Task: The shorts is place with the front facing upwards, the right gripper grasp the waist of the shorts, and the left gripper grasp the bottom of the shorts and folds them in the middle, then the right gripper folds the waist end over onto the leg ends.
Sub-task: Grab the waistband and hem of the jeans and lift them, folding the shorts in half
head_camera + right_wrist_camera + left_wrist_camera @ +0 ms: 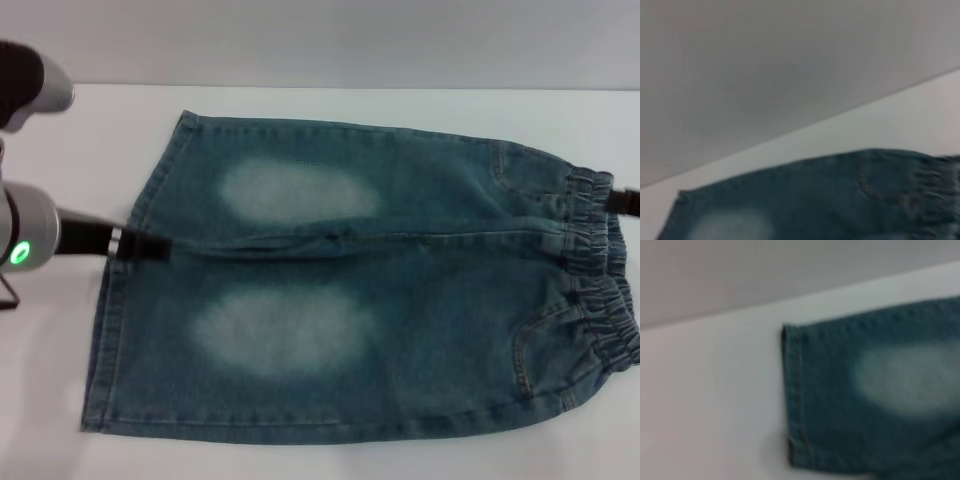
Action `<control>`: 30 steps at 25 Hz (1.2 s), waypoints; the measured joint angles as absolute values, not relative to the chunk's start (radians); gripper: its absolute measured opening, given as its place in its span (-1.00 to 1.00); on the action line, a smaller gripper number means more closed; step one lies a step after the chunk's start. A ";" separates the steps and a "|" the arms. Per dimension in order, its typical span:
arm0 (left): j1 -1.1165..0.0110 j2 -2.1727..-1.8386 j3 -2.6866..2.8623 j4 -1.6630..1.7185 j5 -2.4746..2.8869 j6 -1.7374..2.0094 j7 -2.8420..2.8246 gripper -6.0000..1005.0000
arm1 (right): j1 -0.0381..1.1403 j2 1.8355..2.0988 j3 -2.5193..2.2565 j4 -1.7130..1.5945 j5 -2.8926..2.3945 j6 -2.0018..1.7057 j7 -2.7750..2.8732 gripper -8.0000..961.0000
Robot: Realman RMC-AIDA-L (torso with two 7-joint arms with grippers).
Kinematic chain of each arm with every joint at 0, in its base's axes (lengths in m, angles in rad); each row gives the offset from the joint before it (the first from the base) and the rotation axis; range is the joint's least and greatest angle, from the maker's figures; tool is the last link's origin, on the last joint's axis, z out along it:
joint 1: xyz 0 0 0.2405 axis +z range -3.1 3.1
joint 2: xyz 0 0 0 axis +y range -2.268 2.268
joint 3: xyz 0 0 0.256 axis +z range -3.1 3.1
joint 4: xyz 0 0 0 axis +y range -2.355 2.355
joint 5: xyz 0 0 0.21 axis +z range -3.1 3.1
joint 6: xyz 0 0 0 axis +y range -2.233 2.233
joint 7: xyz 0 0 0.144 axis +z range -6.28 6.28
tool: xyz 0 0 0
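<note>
Shorts (360, 290) flat on white table (100, 130), front up, waist (600, 290) right. Left gripper (150, 247) at bottom of the shorts (125, 270), right gripper (625, 202) at waist; can't tell jaw state on either.

The shorts (840, 200) lie flat on the white tabletop (900, 120). The gathered waist (935, 190) is at one end, a pale patch (730, 225) near the other.
</note>
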State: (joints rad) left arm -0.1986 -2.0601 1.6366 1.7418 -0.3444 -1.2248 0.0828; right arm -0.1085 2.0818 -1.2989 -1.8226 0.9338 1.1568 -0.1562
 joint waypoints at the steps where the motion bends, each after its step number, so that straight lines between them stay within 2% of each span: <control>1: -0.191 -2.060 1.640 1.745 -0.349 -1.234 0.083 0.66 | -0.115 2.082 -1.295 -1.821 0.934 1.168 -0.162 0.71; 12: -0.112 -2.061 1.693 1.845 -0.343 -1.455 0.004 0.66 | -0.159 2.080 -1.179 -1.819 0.915 1.256 -0.204 0.71; 30: -0.236 -2.065 1.818 1.765 -0.250 -1.626 -0.217 0.66 | -0.115 2.076 -1.101 -1.738 0.887 1.252 -0.276 0.71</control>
State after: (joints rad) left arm -0.2364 -2.0647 1.8177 1.7655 -0.2498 -1.6256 -0.2170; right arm -0.1151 2.0761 -1.1007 -1.7376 0.8866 1.2523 -0.2760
